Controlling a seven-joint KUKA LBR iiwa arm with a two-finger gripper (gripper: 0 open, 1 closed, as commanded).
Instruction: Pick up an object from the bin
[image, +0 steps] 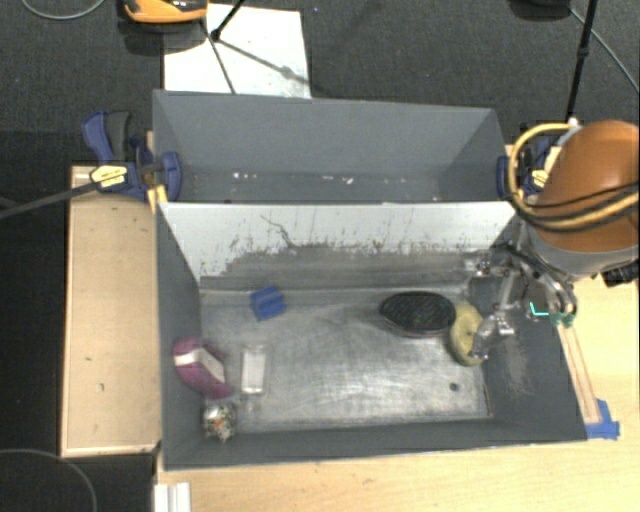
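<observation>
My gripper (487, 336) is low at the right side of the bin, its fingers down by a small yellowish soft lump (465, 333) that lies against the right wall. The lump sits just left of the fingers, touching or nearly touching them; I cannot tell whether it is between them. A black oval brush-like thing (417, 312) lies just left of the lump.
A small blue block (267, 302) lies at the back left. A purple-pink tape dispenser (200, 365), a clear small packet (253, 369) and a crumpled shiny scrap (219, 420) sit in the front left corner. The arm's orange cover hangs over the right rim.
</observation>
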